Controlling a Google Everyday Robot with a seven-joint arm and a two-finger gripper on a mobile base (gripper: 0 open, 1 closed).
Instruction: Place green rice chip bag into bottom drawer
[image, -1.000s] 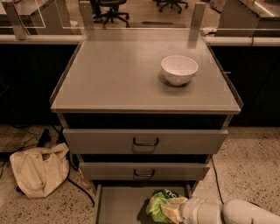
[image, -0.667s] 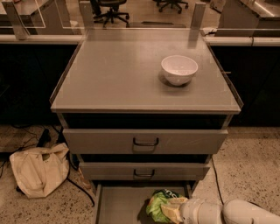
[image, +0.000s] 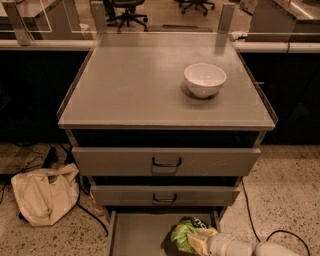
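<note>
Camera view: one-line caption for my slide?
Gripper meets green rice chip bag at the open bottom drawer; white bowl sits on the cabinet.

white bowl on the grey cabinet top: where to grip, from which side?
I'd pinch the round white bowl at its near rim, coming from above: it stands upright, mouth open, rim exposed. The gripper is low, at the crinkly green bag in the open grey bottom drawer.

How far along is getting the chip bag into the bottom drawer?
Done so far: the bottom drawer is open, and the green rice chip bag sits over its floor, on the right side. In hand: the gripper is against the bag, down in the drawer. Left, it seems: releasing the bag and backing out.
</note>
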